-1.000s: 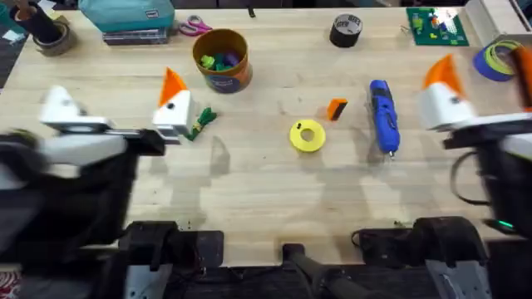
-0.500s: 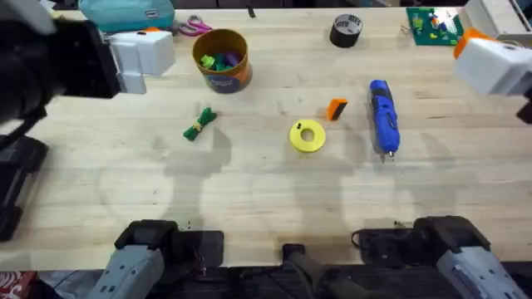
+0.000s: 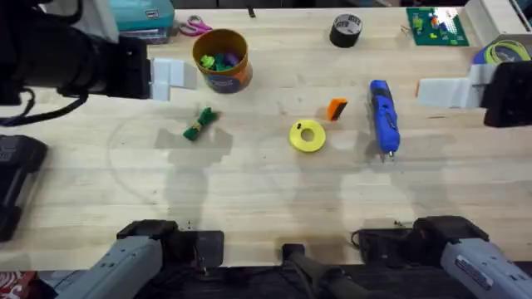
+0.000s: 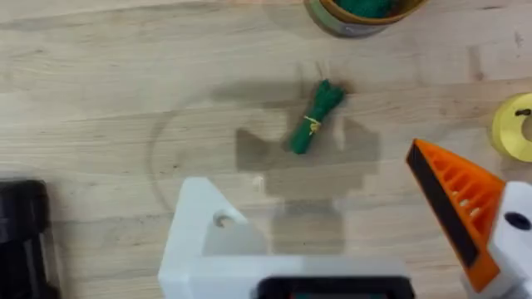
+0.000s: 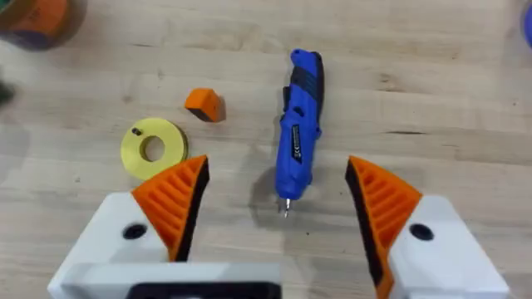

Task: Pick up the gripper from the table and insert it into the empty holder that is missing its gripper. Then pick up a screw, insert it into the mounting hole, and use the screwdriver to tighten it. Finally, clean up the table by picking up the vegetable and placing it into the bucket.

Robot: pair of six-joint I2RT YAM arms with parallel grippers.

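Observation:
The small orange block (image 3: 336, 109) (image 5: 204, 104) lies loose on the table between the yellow ring and the blue screwdriver (image 3: 384, 116) (image 5: 299, 124). My left gripper (image 3: 170, 76) (image 4: 306, 170) hovers open above the green vegetable (image 3: 199, 123) (image 4: 316, 116). One side of it is a bare white holder (image 4: 199, 232); the other carries an orange finger (image 4: 453, 208). The bucket (image 3: 223, 60) (image 4: 366, 12) stands just behind, with colourful toys inside. Over the screwdriver, my right gripper (image 3: 445, 91) (image 5: 278, 166) is open and empty. A tiny dark bit sits on the ring; I cannot tell if it is the screw.
A flat yellow ring (image 3: 307, 136) (image 5: 151, 148) lies mid-table. Along the back edge are a black tape roll (image 3: 346, 30), scissors (image 3: 195, 26), a teal case (image 3: 125, 12) and a green board (image 3: 434, 25). A blue and yellow tape roll (image 3: 499, 54) sits far right.
Both arms have lifted off the table. The left gripper left the vegetable's side for the back left, then came back above it; the right one swung out, then came back inward. Nothing on the table moved.

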